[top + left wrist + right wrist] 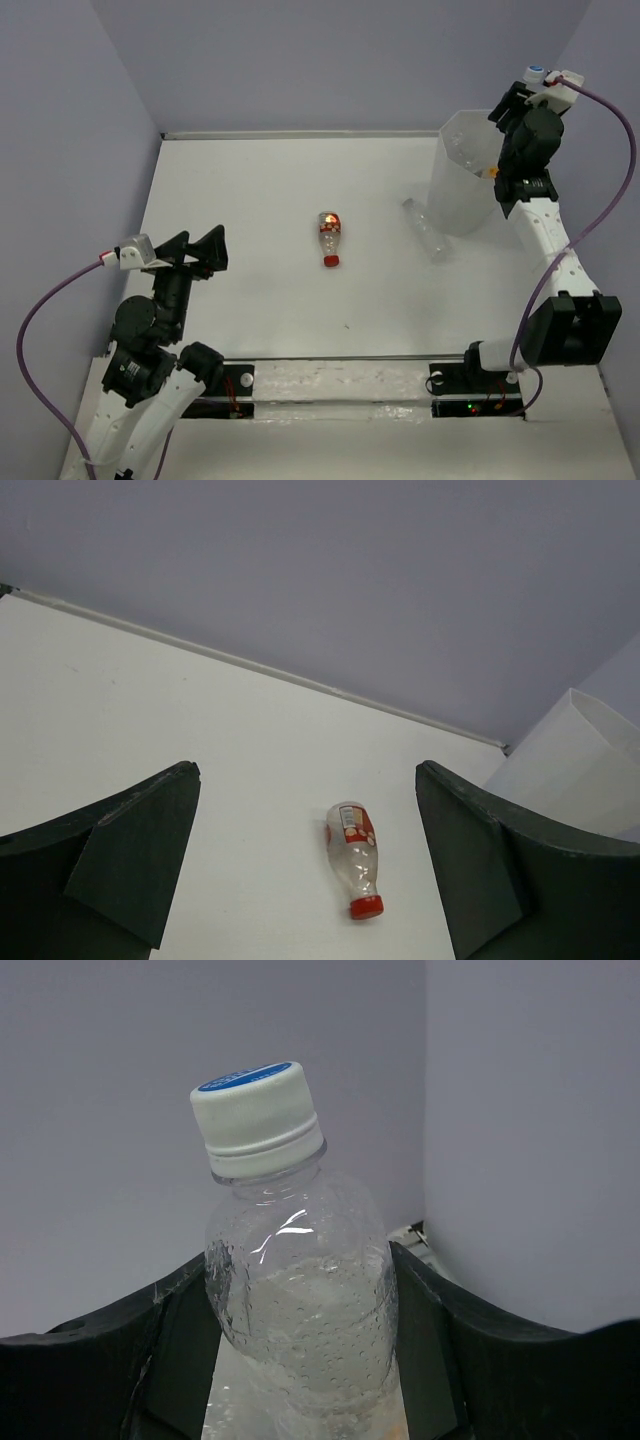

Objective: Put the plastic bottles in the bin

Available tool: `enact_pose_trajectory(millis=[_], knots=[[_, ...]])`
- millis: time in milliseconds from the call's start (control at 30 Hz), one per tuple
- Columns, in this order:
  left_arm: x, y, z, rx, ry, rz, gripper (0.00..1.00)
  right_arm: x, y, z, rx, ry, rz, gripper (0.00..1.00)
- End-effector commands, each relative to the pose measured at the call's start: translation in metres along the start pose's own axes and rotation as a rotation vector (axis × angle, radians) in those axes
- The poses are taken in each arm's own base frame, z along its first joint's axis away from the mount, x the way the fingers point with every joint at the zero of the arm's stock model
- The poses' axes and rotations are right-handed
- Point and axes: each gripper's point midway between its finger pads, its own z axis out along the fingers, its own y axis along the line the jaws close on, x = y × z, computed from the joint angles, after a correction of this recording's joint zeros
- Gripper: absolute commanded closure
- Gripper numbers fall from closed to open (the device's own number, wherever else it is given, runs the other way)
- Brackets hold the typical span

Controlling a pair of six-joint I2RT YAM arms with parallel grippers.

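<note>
1. My right gripper pinches a white-capped bottle, high by the bin; not dropped yet
2. My left gripper is spread, empty; the red-capped bottle and the clear bottle lie on the table, both left to do

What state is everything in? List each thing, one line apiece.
Red-capped bottle: lying on its side, capped.
Clear bottle: lying on its side beside the bin.
White-capped bottle: capped, held in right end effector.
Bin: upright, open-topped.
Left end effector: open, empty.
Right end effector: shut on that bottle.
</note>
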Motion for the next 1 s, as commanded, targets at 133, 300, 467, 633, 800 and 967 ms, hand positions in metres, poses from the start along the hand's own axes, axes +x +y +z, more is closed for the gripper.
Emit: enact_pose_trajectory(millis=[133, 300, 467, 633, 800, 967], knots=[[-0.01, -0.004, 0.001, 0.013, -0.035, -0.01, 0.01, 0.008, -0.043, 0.003, 0.107, -0.026, 0.111, 0.19], [-0.007, -0.005, 0.004, 0.013, -0.023, -0.006, 0.01, -0.017, -0.027, -0.005, 0.029, -0.01, 0.128, 0.0], [-0.005, -0.005, 0.005, 0.012, -0.016, -0.001, 0.01, -0.05, 0.013, -0.029, -0.159, 0.018, 0.159, 0.0], [-0.003, -0.005, 0.007, 0.01, -0.012, 0.001, 0.01, -0.027, 0.077, -0.066, -0.325, 0.14, 0.086, 0.0], [-0.001, -0.005, 0.007, 0.006, -0.005, 0.006, 0.01, 0.04, 0.154, -0.135, -0.548, 0.339, -0.027, 0.07], [-0.002, -0.006, 0.007, 0.011, -0.007, 0.001, 0.01, 0.164, 0.178, -0.217, -0.715, 0.648, -0.237, 0.4]])
